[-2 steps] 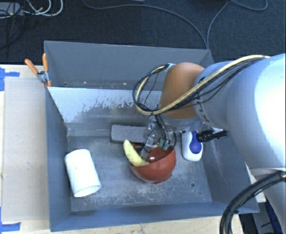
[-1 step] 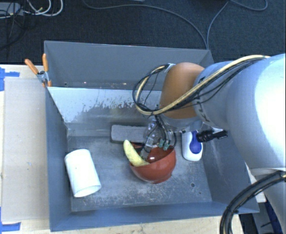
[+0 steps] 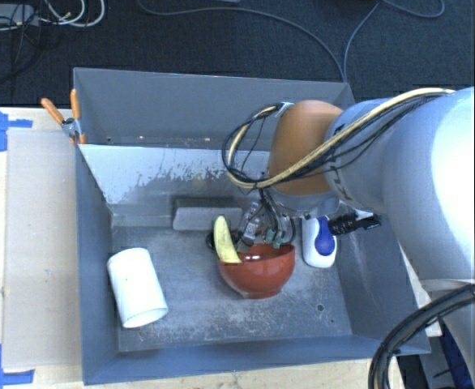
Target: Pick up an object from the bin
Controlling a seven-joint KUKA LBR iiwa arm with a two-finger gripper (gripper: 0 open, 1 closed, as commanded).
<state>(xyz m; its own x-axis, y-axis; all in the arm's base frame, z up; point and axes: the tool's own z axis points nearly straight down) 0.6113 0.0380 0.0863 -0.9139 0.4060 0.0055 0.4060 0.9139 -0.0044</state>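
Grey metal bin (image 3: 181, 112) seen from above, with the arm entering from the right. Nearest the viewer, at the left of the floor, a white plastic cylindrical cup (image 3: 137, 287) lies on its side, well apart from the other things. At the centre of the floor stands a red-brown round bowl (image 3: 258, 272), upright. A yellow curved banana-shaped piece (image 3: 224, 240) leans at the bowl's left rim, touching it. The hand (image 3: 260, 232) sits low over the far rim of the bowl, just beside the yellow piece; whether it is apart, together or clamped on either thing cannot be told. Just right of the bowl lies a white and blue rounded plastic object (image 3: 319, 245). Farther back, a flat grey rectangular block (image 3: 205, 215) rests on the floor near the far wall. The orange wrist cover (image 3: 302, 148) and looped cables rise behind the hand.
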